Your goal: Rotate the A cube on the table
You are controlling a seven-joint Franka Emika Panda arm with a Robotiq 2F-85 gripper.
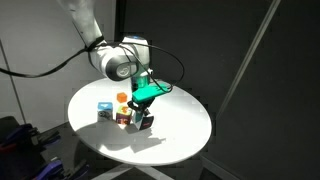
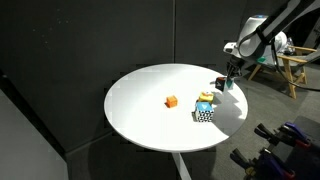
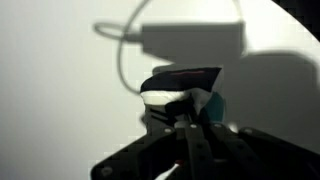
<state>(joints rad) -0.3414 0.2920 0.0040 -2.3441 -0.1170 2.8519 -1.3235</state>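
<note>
Wrist view | fingers (image 3: 188, 115) closed together | in an exterior view A cube (image 2: 204, 114) sits on table (image 2: 145, 115), apart from fingers

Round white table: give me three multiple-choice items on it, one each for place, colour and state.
1. The small orange block lies: A on the floor; B on the round white table; C in the claw.
2. The tabletop is: A brown; B white; C green.
3. The claw is: A wide open; B out of view; C shut.
Answers: B, it sits on the top in both exterior views; B, the top shows white; C, its fingers meet in the wrist view.
</note>
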